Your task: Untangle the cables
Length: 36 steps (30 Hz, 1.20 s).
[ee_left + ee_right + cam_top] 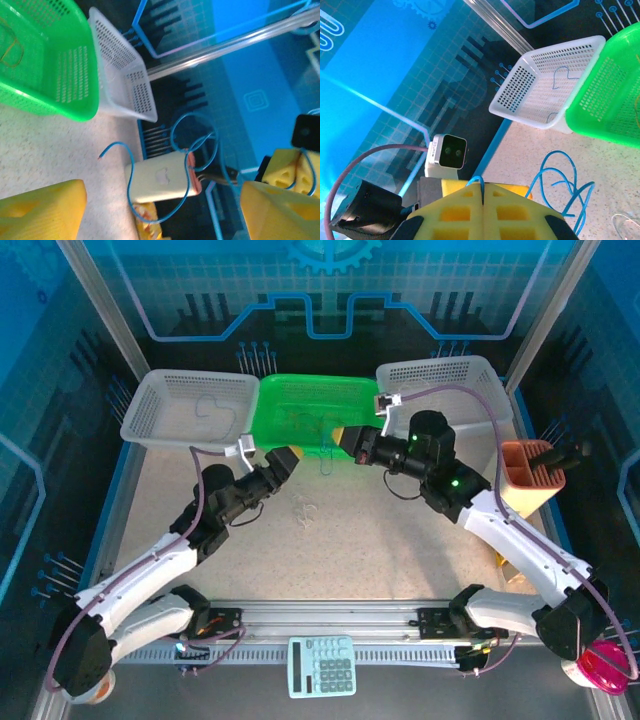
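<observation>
Right fingers (451,212) pinch cable (564,186) (blue); it loops

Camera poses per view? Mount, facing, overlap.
Top external: high behind left arm and right arm, looking down on the speckled table.
Left wrist: past its open left end effector toward the green plastic basket.
Right wrist: over shut right end effector pinching the thin blue looped cable.
Shared: both wrists see that basket and cable.

On the table (400,540), cables (305,510) lie before the middle basket (290,390) of three.
</observation>
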{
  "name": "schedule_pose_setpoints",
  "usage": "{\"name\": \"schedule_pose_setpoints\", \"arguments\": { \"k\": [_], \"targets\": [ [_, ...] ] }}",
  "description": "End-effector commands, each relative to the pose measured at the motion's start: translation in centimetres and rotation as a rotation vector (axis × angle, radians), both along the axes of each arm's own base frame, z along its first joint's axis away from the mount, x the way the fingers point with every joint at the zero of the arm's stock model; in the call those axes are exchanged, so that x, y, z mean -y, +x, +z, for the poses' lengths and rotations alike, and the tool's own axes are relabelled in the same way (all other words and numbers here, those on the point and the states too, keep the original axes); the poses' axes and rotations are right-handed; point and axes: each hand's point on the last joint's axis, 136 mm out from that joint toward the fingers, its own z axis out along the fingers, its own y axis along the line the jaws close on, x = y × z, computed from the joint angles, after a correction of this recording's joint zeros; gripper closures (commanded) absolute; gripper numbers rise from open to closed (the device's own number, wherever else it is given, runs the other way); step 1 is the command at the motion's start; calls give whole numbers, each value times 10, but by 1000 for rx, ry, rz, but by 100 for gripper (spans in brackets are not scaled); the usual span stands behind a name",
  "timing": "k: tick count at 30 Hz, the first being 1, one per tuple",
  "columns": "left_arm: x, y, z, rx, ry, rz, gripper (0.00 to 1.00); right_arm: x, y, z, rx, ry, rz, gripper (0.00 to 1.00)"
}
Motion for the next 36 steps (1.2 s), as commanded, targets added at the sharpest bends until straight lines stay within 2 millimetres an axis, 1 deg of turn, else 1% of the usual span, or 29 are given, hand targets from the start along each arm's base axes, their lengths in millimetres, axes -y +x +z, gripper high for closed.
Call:
{"name": "schedule_pose_setpoints", "arguments": {
  "k": [1,9,12,20,27,31,36],
  "targets": [
    [-10,4,18,59,-78,74,21,-6,1,24,47,51,-13,100],
    [-10,9,7,35,-86,94,24,-16,-3,30,58,63,7,100],
    [-11,11,6,37,-85,101,27,-18,-5,30,59,63,12,100],
    [-7,16,-7,18,-71,100,30,-19,-9,34,66,71,19,100],
    [-8,16,-9,27,-57,103,44,-19,-12,36,70,74,21,100],
    [-7,18,-12,30,-51,103,49,-21,-14,37,69,76,27,100],
    [-5,21,-14,29,-51,102,58,-24,-16,36,67,79,34,100]
  ]
}}
